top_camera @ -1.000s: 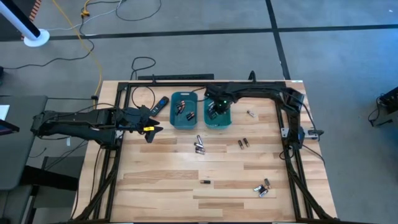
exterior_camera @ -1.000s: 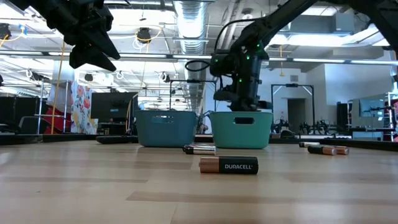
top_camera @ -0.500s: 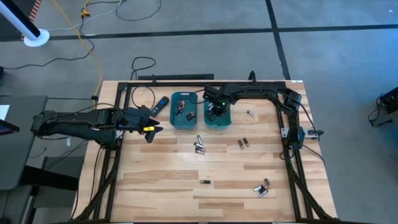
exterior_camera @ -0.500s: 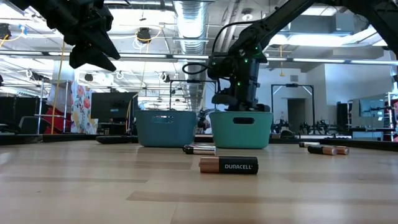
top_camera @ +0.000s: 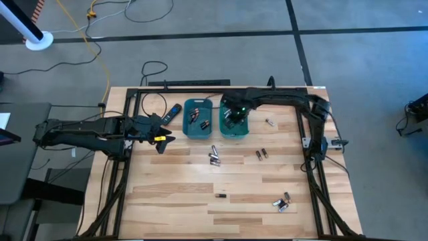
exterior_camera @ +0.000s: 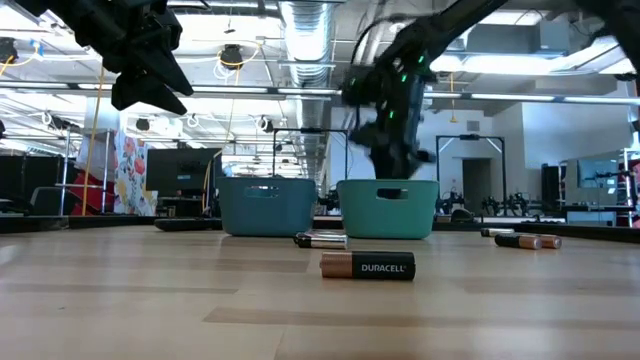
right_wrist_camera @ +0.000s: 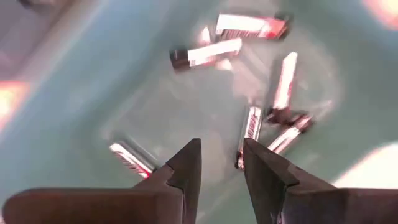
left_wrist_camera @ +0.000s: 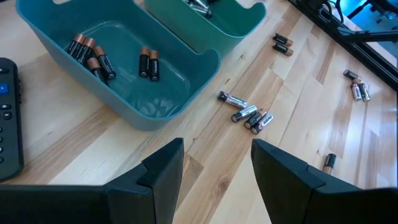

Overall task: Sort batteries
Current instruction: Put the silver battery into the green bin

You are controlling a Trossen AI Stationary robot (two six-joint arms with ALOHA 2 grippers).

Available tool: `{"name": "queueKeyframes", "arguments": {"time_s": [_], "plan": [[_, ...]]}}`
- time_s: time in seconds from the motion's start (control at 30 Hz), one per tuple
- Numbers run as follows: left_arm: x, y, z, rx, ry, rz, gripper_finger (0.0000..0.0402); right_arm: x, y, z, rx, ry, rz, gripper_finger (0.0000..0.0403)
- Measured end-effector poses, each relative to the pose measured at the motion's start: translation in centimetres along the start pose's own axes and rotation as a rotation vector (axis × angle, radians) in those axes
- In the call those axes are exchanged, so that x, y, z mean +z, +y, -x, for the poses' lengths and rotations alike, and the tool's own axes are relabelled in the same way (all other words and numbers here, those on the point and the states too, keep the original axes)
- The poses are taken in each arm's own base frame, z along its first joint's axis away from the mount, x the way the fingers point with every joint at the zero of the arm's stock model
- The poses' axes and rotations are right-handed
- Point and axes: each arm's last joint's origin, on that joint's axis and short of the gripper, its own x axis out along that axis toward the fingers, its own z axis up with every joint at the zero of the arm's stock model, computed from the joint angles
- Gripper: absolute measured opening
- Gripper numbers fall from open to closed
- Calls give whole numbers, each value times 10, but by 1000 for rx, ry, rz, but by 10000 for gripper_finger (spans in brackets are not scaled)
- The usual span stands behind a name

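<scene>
From above, the right gripper (top_camera: 232, 115) hangs over the greener of two teal bins (top_camera: 235, 121) at the far middle of the wooden table (top_camera: 174, 201). The left gripper (top_camera: 160, 128) waits over the table's left side, beside the bluer bin (top_camera: 198, 119), which holds dark, copper-ended batteries (top_camera: 194, 118). Loose batteries lie in small groups on the table: a cluster (top_camera: 215, 155) just in front of the bins, a pair (top_camera: 261, 154) to its right, one cell (top_camera: 269, 122) near the right frame, a single cell (top_camera: 221, 195) nearer the front and a group (top_camera: 282, 201) at the front right. A black remote (top_camera: 172, 113) lies left of the bluer bin.

At table height, the right gripper (exterior_camera: 395, 150) is blurred above the green bin (exterior_camera: 388, 208); its finger gap cannot be read here. The left gripper (exterior_camera: 150, 85) hangs high at the upper left. A Duracell cell (exterior_camera: 367, 266) lies nearest the camera, with a silvery one (exterior_camera: 320, 240) behind it.

The left wrist view shows the left gripper (left_wrist_camera: 216, 163) with fingers (left_wrist_camera: 163, 168) part open and empty, above bare wood near the blue bin (left_wrist_camera: 149, 115) and its copper-topped cells (left_wrist_camera: 148, 63).

The right wrist view shows the right gripper (right_wrist_camera: 221, 160) with fingers (right_wrist_camera: 188, 163) a narrow gap apart and, as far as the blur allows, nothing between them. Below, silvery batteries (right_wrist_camera: 250, 26) lie scattered on the green bin's floor (right_wrist_camera: 81, 106).
</scene>
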Motion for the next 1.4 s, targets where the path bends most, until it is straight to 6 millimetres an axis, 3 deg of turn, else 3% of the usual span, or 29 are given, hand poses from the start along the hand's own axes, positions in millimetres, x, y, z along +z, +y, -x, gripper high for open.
{"name": "queueKeyframes", "arguments": {"time_s": [0.17, 0.3, 0.5, 0.7, 0.9, 1.03, 1.4], "plan": [[0, 0, 0, 0, 0, 0, 185, -3, -13, 60, 42, -149, -19, 131], [0, 0, 0, 0, 0, 0, 185, -18, -26, 104, 57, -238, -14, 131], [0, 0, 0, 0, 0, 0, 185, -57, -59, 128, 43, -304, -112, 131], [0, 0, 0, -1, 0, 0, 185, -99, -87, 104, 3, -229, -271, 131], [0, 0, 0, -1, 0, 0, 185, -125, -103, 59, -65, -67, -354, 131], [0, 0, 0, -1, 0, 18, 185, -131, -110, 37, -102, 28, -335, 131], [0, 0, 0, -1, 0, 27, 185, -117, -119, -2, -120, 117, -161, 131]]}}
